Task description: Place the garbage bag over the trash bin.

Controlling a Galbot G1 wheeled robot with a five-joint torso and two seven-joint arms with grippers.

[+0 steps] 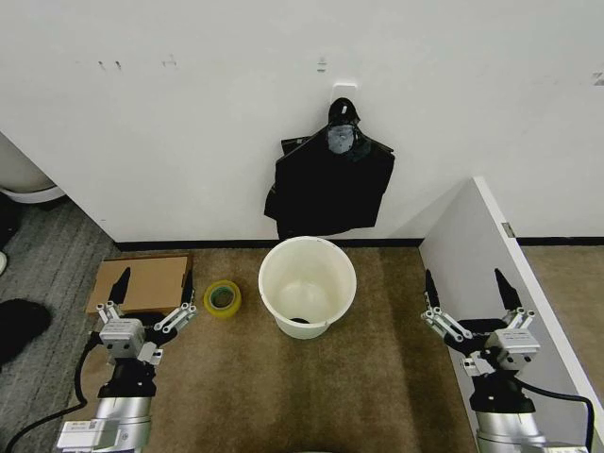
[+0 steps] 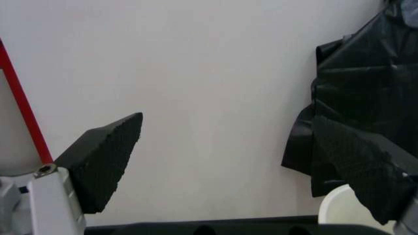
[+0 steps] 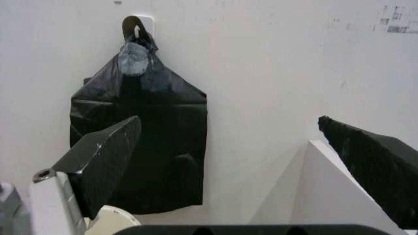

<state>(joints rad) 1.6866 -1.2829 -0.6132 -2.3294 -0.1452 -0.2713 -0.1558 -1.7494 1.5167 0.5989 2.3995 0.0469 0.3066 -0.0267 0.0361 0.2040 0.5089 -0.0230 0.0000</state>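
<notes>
Start posture: both grippers open and empty, bag on wall hook, bin bare.

From left: cardboard point(image 1: 142, 283) flat on carpet beside tape roll point(image 1: 223, 298), both clear of the work zone. Left gripper point(image 1: 152, 300) held raised, left of bin, fingers spread wide, nothing between them; likely parked for an unobstructed reach. Bin point(image 1: 308, 285) upright on carpet at centre, mouth facing up, axis vertical, no liner over rim; a small dark item at the bottom, not identifiable. Bag point(image 1: 329, 184) hung on hook point(image 3: 138, 25) directly above and behind bin, flat against wall, long axis vertical, gathered top up, loose lower edge pointing down toward bin rim; apparently hung so as to present it within reach. Right gripper point(image 1: 470, 297) held raised, right of bin, beside white partition point(image 1: 467, 245), fingers equally spread, empty. Task judged not started.
</notes>
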